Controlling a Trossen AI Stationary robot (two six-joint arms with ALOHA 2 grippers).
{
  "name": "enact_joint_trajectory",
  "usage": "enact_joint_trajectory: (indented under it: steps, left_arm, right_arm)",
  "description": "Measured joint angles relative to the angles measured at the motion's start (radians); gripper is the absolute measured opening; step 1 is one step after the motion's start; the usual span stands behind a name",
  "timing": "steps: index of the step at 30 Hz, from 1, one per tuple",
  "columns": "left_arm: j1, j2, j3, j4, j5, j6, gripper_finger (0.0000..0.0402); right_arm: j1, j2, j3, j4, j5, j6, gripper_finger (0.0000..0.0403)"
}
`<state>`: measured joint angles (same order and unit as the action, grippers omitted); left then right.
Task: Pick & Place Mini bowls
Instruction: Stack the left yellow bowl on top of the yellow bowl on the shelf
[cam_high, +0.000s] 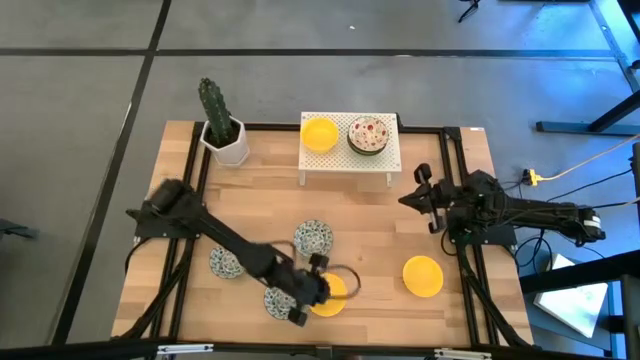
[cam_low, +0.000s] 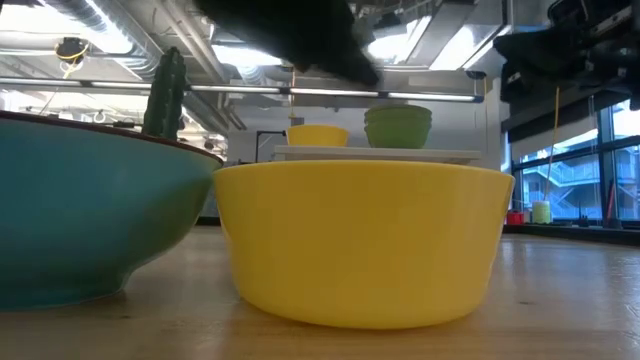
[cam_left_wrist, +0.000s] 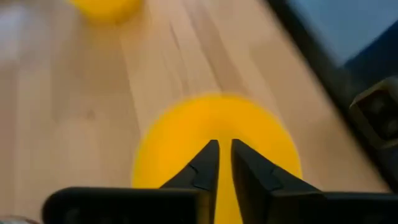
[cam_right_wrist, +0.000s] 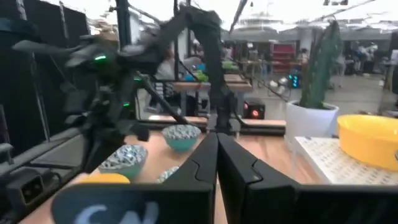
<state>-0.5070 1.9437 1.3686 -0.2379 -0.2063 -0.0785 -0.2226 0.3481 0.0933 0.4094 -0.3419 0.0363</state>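
Left gripper (cam_high: 322, 284) sits directly over the yellow mini bowl (cam_high: 330, 296) at the near edge of the table, about 6 o'clock from table centre in the high view. Left wrist view: the two fingertips (cam_left_wrist: 208, 163) point down into the bowl's yellow interior (cam_left_wrist: 186, 137) with only a narrow slit between them, nothing pinched; whether they are spreading or closing cannot be told.

Key relation: bowl lies straight below the tips, slightly toward 5 o'clock of the gripper in the high view. A round bowl has no long axis, so the grip probably depends only on straddling the rim.

Left arm is plainly nearer. Right gripper (cam_high: 418, 197) waits at about 3 o'clock, fingers pressed together, empty, well apart from this bowl; another yellow mini bowl (cam_high: 423, 276) lies nearer to it.

Patterned mini bowls (cam_high: 313, 238) cluster at 9 to 11 o'clock of the left gripper. White rack (cam_high: 390, 152) at 12 o'clock carries a yellow bowl and a stack of green bowls.
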Motion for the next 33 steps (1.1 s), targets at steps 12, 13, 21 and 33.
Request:
enact_joint_trajectory:
  steps: [12, 13, 21, 33]
  left_arm:
    - [-0.025, 0.210, 0.483, -0.403, -0.014, -0.079, 0.0181]
    - [-0.025, 0.210, 0.495, -0.400, 0.012, -0.097, 0.0188]
    - [-0.041, 0.215, 0.494, -0.560, 0.082, -0.244, 0.0202]
    - [-0.085, 0.271, 0.493, -0.583, 0.048, -0.187, 0.0203]
  right_arm:
    - [0.000, 0.008, 0.000, 0.044, 0.141, 0.011, 0.0011]
    - [0.000, 0.008, 0.000, 0.040, 0.141, 0.010, 0.0011]
    - [0.000, 0.008, 0.000, 0.022, 0.141, 0.009, 0.0011]
    - [0.000, 0.008, 0.000, 0.013, 0.140, 0.009, 0.0011]
